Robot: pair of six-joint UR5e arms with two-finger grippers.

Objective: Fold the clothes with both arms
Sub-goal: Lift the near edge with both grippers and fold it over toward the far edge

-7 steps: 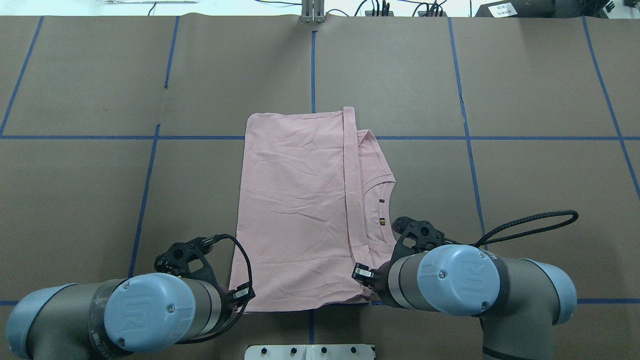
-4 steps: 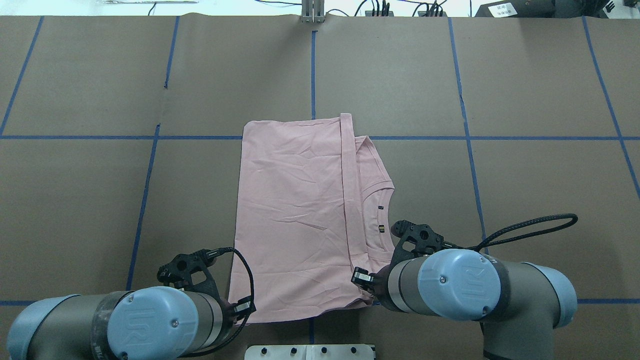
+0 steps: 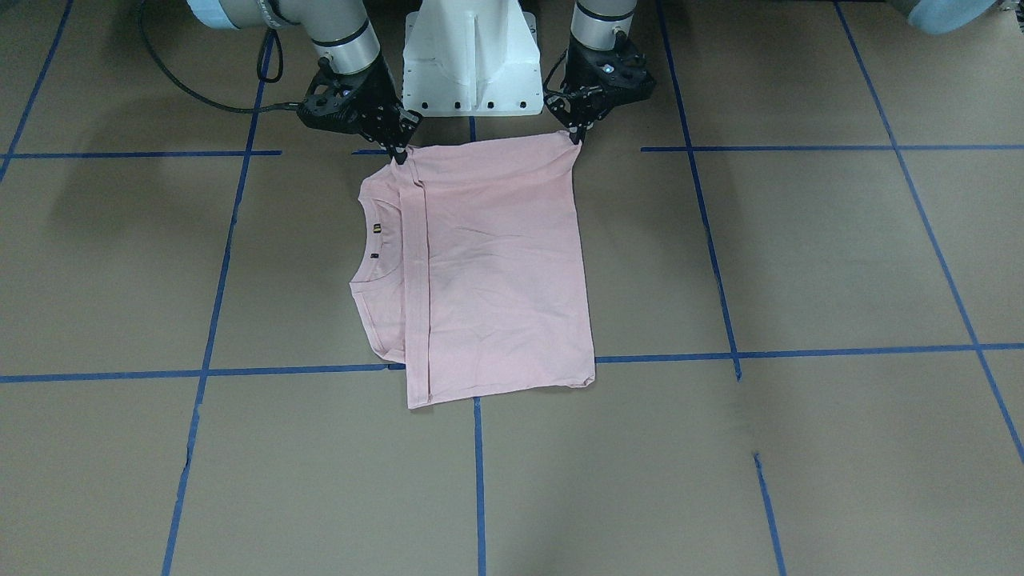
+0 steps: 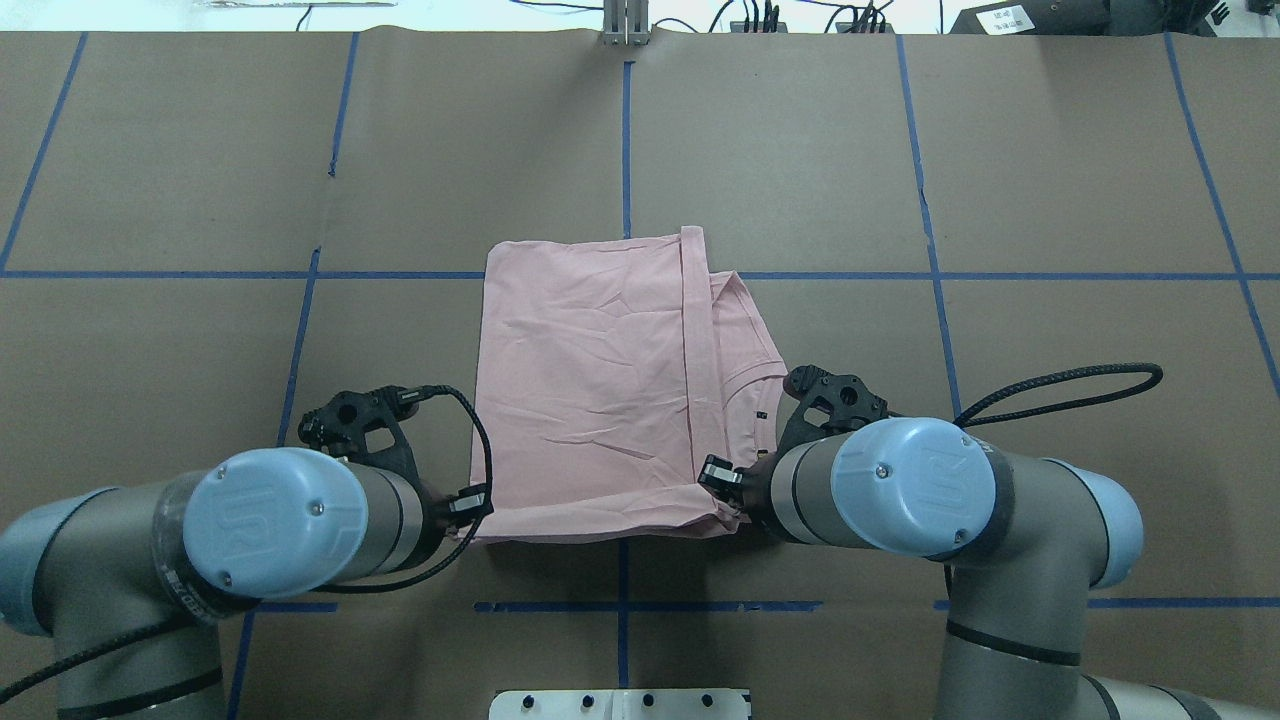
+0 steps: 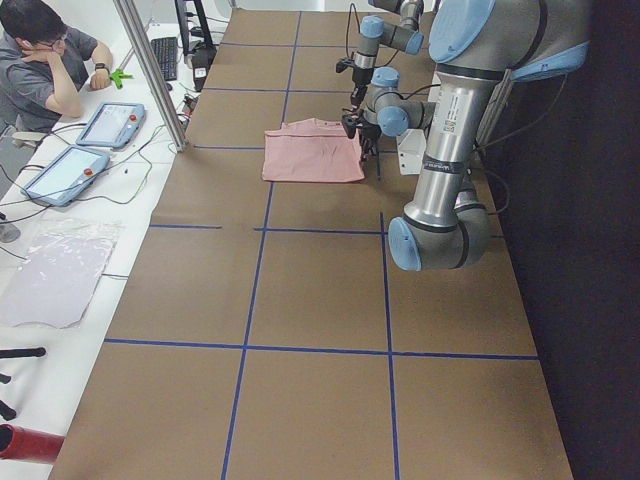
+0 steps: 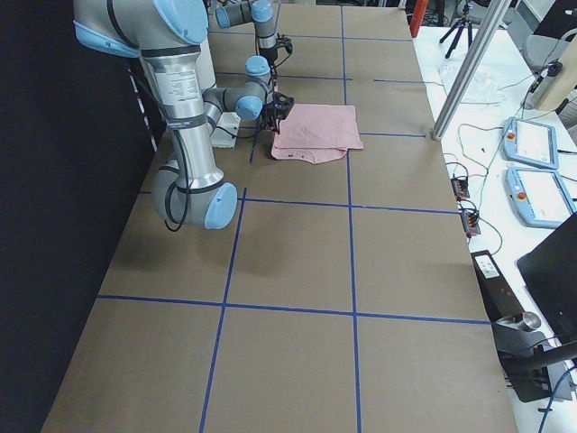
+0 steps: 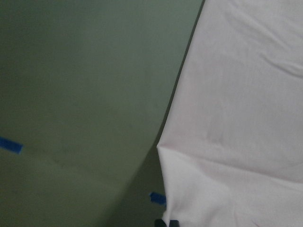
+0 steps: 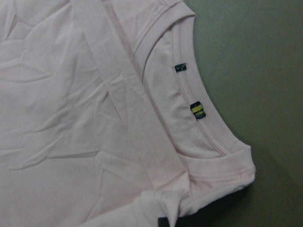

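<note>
Mounting: white pedestal base at 6 o'clock of the overhead view, nearest the robot.

Arms: grey, with light blue joint caps. The left arm comes in from 7 o'clock and the right arm from 5 o'clock. Both reach toward the near edge of the garment.

Tools: black, two-finger.
- The left gripper has its jaws pinched together on the 7 o'clock corner of the T-shirt. In the left wrist view the cloth narrows to a point at the fingertips, with a shadow on the table beneath it.
- The right gripper has its jaws pinched together on the 5 o'clock corner, on the shoulder side. In the right wrist view the cloth bunches at the fingertips.

Garment: the T-shirt is pale pink and sits at the centre of the table, folded to a rough rectangle with the plain side up.
- The near edge is drawn straight between the two grippers.
- The hem band runs from 6 to 12 o'clock, right of the middle.
- The ribbed collar is at 3 o'clock of that band, with small labels inside it.
- The far edge lies flat toward 12 o'clock.

Surface: the table has a brown covering gridded with blue tape lines. One cross line passes under the far part of the T-shirt.

Beyond the table: in the exterior left view, a seated operator is at 10 o'clock, with two tablets beside him.
</note>
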